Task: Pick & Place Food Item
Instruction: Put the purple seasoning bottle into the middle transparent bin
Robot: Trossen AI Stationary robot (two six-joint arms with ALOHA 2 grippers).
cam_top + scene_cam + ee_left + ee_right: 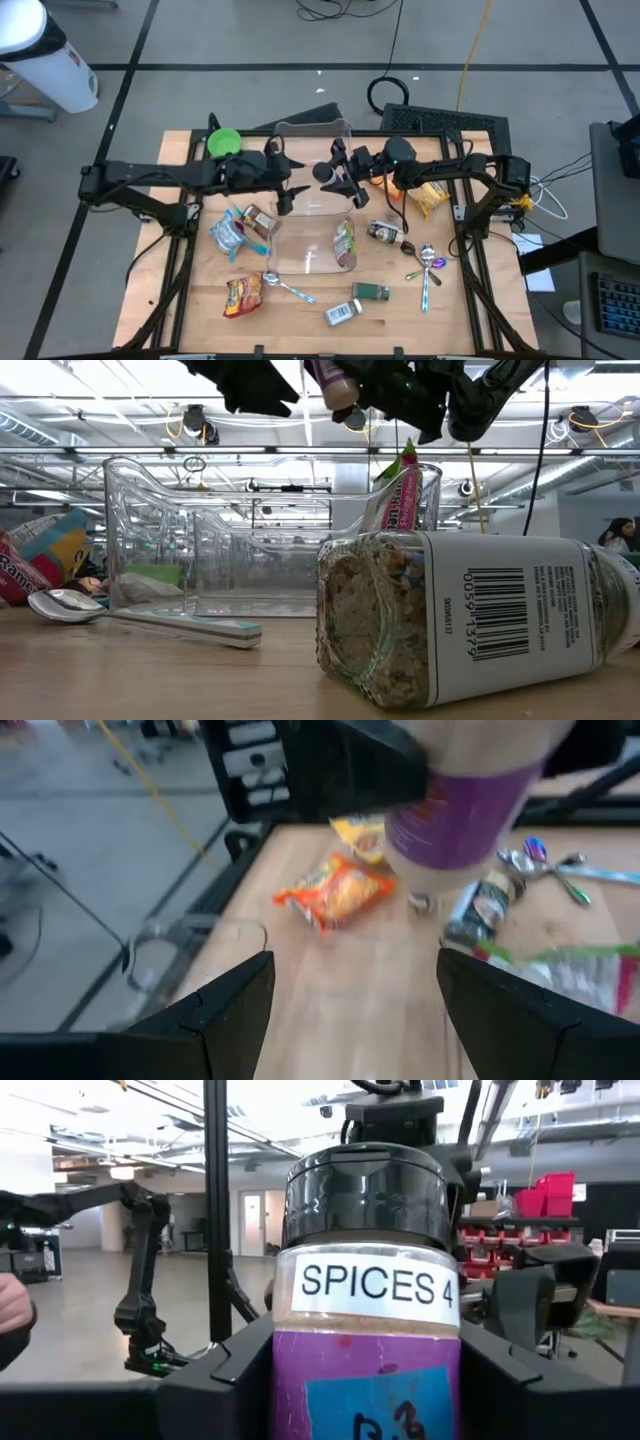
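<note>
The right claw (330, 173) pinches a spice jar (365, 1295) with a black cap and purple label, holding it in the air above the far end of the clear bin (312, 205) at the middle of the desk (300, 320). The left claw (283, 183) hangs just to its left, fingers spread and empty, also over the bin. To place well, I judge the jar should be lowered straight down inside the bin's walls, clear of the packet (345, 243) already inside at the right, and released only once low. The left arm is best brought in to take the jar first.
</note>
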